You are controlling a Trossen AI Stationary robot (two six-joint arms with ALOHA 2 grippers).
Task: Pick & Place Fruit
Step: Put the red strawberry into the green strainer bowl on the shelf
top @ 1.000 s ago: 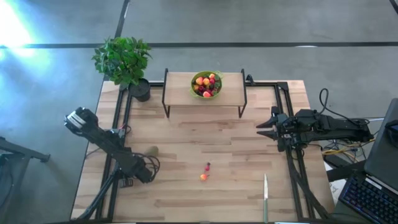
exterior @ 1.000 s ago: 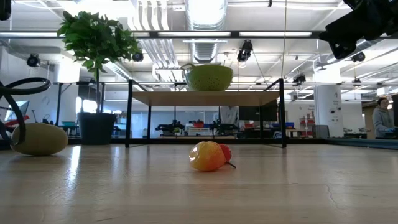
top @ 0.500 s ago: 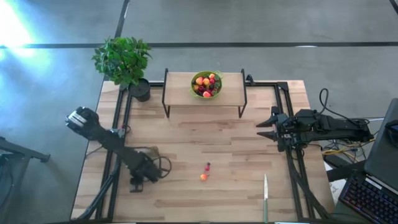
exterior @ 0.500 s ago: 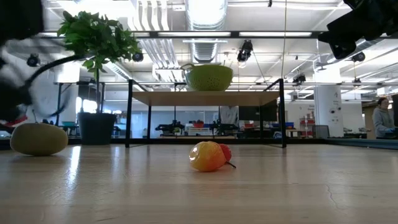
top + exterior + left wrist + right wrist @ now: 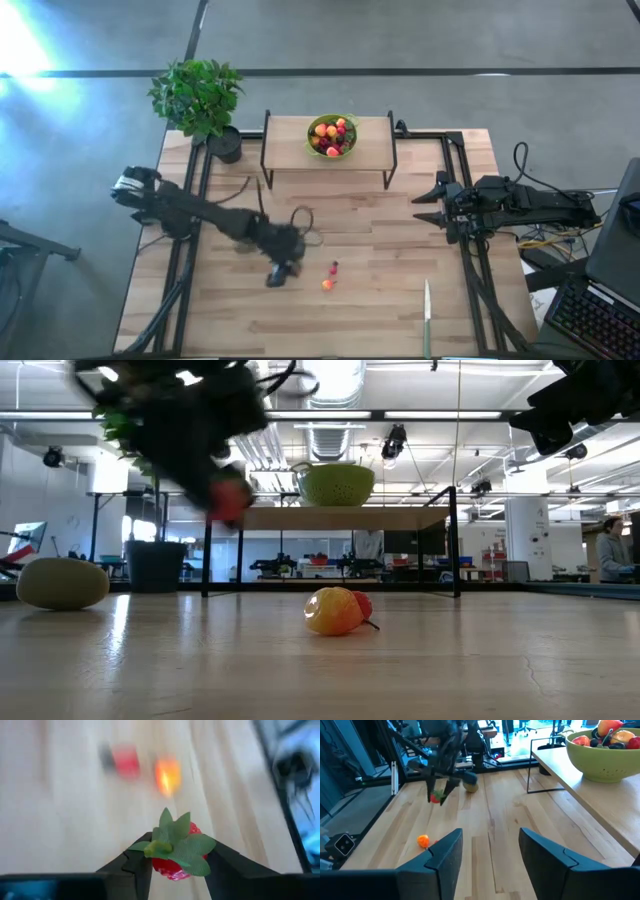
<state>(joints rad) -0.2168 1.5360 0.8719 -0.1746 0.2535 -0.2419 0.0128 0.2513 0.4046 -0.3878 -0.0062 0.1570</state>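
My left gripper (image 5: 280, 272) hangs over the table's middle, shut on a red toy strawberry (image 5: 175, 855) with a green leafy cap. It shows blurred in the low view (image 5: 225, 495) and in the right wrist view (image 5: 438, 795). Two tiny fruits lie on the table just to its right: an orange one (image 5: 327, 284) (image 5: 167, 772) and a red one (image 5: 334, 268) (image 5: 125, 760). The brown kiwi (image 5: 62, 582) (image 5: 470, 781) rests on the table to the left; in the high view the arm covers it. My right gripper (image 5: 425, 205) (image 5: 485, 855) waits open at the right edge. My left gripper pinches the strawberry's red body (image 5: 167, 867) between its two fingers (image 5: 142, 865), and the leafy cap (image 5: 175, 842) faces the wrist camera. The fingers point down at a slant. The strawberry (image 5: 232, 503) is lifted clear, well above the tabletop.
A lime-green bowl (image 5: 332, 135) (image 5: 337, 484) (image 5: 607, 750) full of small fruits stands on a raised wooden shelf at the far edge. A potted plant (image 5: 200, 100) sits at the far left corner. A slim knife (image 5: 427, 315) lies near the right near edge.
My left arm has swung fast from the table's left near side toward the middle, passing over the kiwi, and now hangs beside the two tiny fruits with the strawberry in the air. The kiwi and the fruits on the table have stayed put.
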